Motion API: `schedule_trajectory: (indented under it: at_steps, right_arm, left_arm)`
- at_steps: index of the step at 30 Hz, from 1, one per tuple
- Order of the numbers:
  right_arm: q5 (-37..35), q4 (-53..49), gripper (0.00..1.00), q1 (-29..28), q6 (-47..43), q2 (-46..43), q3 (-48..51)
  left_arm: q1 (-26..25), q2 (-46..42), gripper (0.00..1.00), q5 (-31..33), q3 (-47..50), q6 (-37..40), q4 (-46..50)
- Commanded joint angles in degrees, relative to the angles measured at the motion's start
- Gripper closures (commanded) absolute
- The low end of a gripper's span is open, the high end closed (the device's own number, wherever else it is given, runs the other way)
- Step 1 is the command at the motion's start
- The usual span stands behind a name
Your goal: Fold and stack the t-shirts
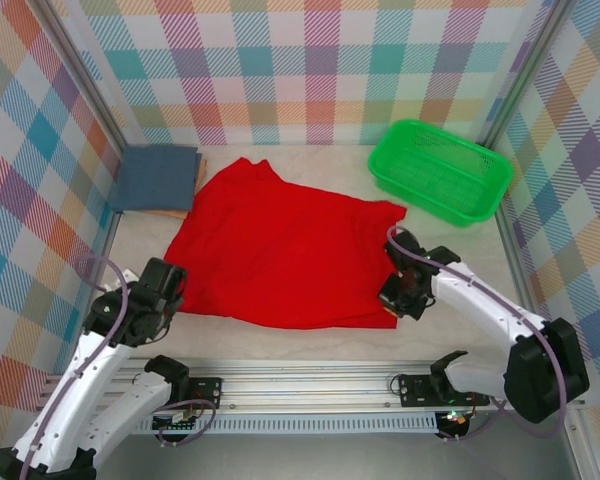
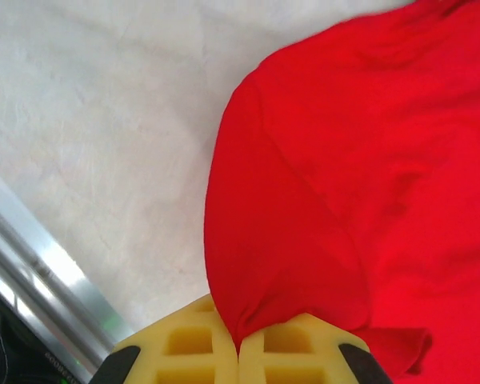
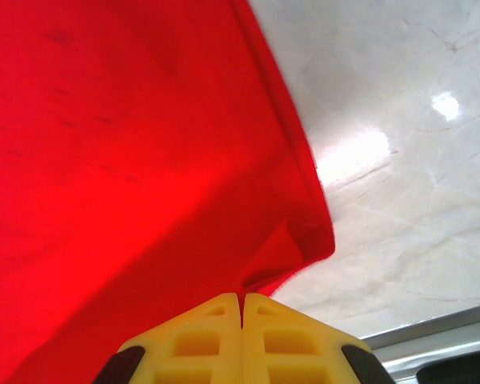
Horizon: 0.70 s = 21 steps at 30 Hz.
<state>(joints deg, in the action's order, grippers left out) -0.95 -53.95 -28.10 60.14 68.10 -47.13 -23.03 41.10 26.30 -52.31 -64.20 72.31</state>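
A bright red t-shirt [image 1: 280,250] lies spread across the middle of the table, plain side up. My left gripper [image 1: 170,290] is shut on its near-left corner; the left wrist view shows red cloth [image 2: 344,184] pinched between the yellow fingers [image 2: 184,348]. At the near-right corner my right gripper [image 1: 395,295] is shut on the hem, with the red cloth [image 3: 128,144] caught between its yellow fingers [image 3: 292,340]. A slate-blue t-shirt [image 1: 156,177] lies folded in the far-left corner, on something tan.
A green mesh basket [image 1: 439,170] stands at the far right, close to the red shirt's far-right corner. Checked walls enclose the table on three sides. A metal rail [image 1: 310,385] runs along the near edge.
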Motion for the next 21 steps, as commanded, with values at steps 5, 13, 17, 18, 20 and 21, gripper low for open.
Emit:
schedule_trajectory:
  at_steps: [5,13,17,18,20,21]
  right_arm:
    - [-25.18,0.17,1.0,0.15,-11.76,-8.86,-26.76]
    - [-34.57,21.83,1.0,0.14,-32.19,-6.32,-48.13]
    - [-33.86,26.53,1.0,0.19,-37.3,-2.63,-56.99]
    - [-33.61,26.94,1.0,0.15,-37.99,-1.7,-58.79]
    - [-33.27,28.52,1.0,0.23,-39.06,-0.2,-61.17]
    - [-33.2,28.98,1.0,0.3,-39.26,0.67,-62.13]
  left_arm:
    - [-1.06,10.47,1.0,13.74,-27.78,25.2,-18.75]
    - [-1.06,24.07,1.0,10.24,-56.58,46.31,-40.59]
    - [-1.01,33.19,1.0,4.89,-71.65,53.87,-44.62]
    - [-0.97,36.03,1.0,4.06,-75.94,55.4,-44.4]
    - [-0.16,41.49,1.0,1.55,-83.87,56.6,-43.87]
    - [0.99,44.83,1.0,-0.48,-88.43,56.22,-42.7]
